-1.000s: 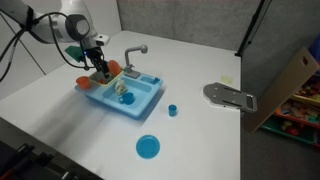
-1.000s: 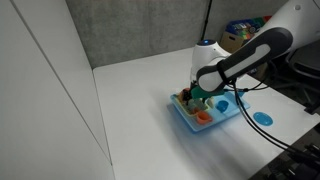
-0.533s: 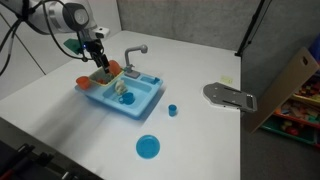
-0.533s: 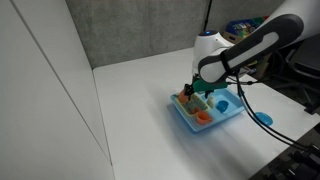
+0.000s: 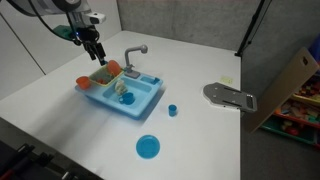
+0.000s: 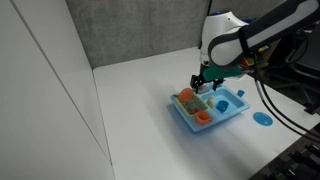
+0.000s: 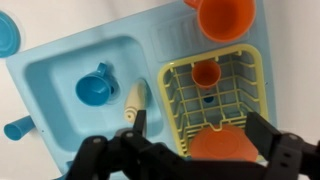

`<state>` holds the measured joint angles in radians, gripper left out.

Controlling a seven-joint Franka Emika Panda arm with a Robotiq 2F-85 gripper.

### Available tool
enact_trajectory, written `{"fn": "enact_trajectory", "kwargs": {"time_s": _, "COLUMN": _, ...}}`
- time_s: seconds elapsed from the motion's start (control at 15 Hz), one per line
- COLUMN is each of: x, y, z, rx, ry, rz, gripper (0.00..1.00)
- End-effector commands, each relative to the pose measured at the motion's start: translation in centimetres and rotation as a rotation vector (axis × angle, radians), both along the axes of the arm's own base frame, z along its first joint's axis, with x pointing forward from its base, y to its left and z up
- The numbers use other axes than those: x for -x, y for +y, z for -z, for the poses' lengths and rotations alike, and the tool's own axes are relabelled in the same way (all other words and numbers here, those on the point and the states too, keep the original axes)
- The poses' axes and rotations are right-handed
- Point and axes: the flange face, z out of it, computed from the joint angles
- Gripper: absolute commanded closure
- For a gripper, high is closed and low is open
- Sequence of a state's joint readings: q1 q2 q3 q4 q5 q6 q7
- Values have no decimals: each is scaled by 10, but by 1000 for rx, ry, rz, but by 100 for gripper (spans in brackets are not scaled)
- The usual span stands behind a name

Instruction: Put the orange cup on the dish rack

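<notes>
Gripper spread wide and empty, hanging directly over the dish rack, its dark fingers touching nothing. In both exterior views it hovers clear above the rack.

Inside the yellow-green rack, the orange cup sits mouth up on the slotted floor, toward the rack's far end as the wrist view shows it. A small dark blue item lies just beside it, too small to identify.

An orange plate sits at the rack's near end, partly hidden by the gripper body. A larger orange cup stands just past the rack's far end, on the edge of the blue toy sink unit.

Next to the rack, the basin holds a blue cup and a cream-coloured utensil, which lies along the wall shared with the rack.

Well apart from the rack, a small blue cup and a blue plate rest on the white table.
</notes>
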<state>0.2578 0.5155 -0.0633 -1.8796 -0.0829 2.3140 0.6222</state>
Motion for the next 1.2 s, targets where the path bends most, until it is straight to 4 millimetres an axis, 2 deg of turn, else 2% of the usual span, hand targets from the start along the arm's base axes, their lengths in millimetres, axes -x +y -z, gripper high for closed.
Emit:
{"fn": "enact_trajectory", "kwargs": {"time_s": 0.0, "x": 30, "y": -21, "z": -33, "rx": -21, "ry": 22, "rz": -39, "gripper": 0}}
{"fn": "enact_trajectory", "kwargs": {"time_s": 0.6, "x": 93, "y": -82, "z": -111, "rx": -24, "ry": 115, "rz": -71, "gripper": 0}}
{"fn": "enact_trajectory", "kwargs": {"time_s": 1.13, "x": 145, "y": -113, "z": -200, "rx": -10, "ry": 153, "rz": -9, "gripper": 0}}
